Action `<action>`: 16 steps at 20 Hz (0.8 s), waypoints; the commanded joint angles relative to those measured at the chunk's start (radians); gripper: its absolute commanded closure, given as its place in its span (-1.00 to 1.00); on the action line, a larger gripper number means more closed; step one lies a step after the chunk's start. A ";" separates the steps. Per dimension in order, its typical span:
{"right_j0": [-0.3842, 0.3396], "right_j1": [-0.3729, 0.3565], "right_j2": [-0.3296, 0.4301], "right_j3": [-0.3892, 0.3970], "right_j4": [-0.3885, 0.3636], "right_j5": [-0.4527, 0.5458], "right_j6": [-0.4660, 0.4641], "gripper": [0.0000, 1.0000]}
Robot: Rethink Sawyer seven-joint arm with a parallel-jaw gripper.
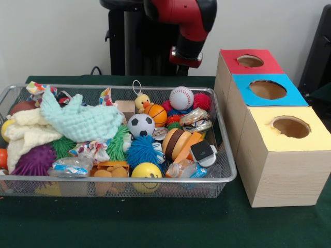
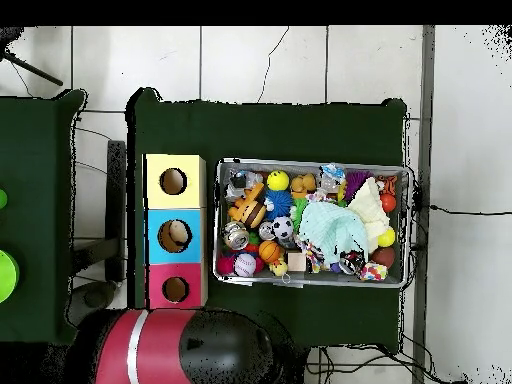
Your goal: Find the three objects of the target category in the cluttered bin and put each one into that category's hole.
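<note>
A wire bin point(image 1: 227, 155) point(image 2: 312, 163) is heaped with toys. Among them are a baseball point(image 1: 181, 97) point(image 2: 245, 264), a small basketball point(image 1: 155, 114) point(image 2: 268, 250), a soccer ball point(image 1: 140, 125) point(image 2: 283, 227) and a yellow smiley ball point(image 1: 146, 174) point(image 2: 278, 180). Beside the bin stand a red box point(image 1: 230, 64) point(image 2: 155, 290), a blue box point(image 1: 243, 95) point(image 2: 155, 236) and a yellow box point(image 1: 320, 137) point(image 2: 155, 181), each with a round hole on top. A pale object shows inside the blue hole in the overhead view. The red and black arm point(image 1: 191, 26) point(image 2: 160, 348) is drawn back beyond the bin; its gripper partly shows in the front view.
A mint knitted cloth point(image 1: 77, 121) point(image 2: 330, 230) and a cream cloth point(image 1: 26, 137) cover part of the bin. Spiky rubber balls, a duck toy point(image 1: 141, 102) and wrapped packets fill the remainder. Dark green cloth point(image 1: 165, 222) covers the table.
</note>
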 commanded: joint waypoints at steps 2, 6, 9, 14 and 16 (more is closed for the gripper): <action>-0.021 -0.209 0.112 -0.021 0.053 0.173 0.140 1.00; -0.029 -0.286 0.122 0.009 0.048 0.228 0.133 1.00; -0.032 -0.347 0.127 0.035 0.058 0.279 0.138 1.00; -0.050 -0.411 0.127 0.033 0.038 0.319 0.115 1.00; -0.075 -0.414 0.141 0.014 0.026 0.338 0.095 1.00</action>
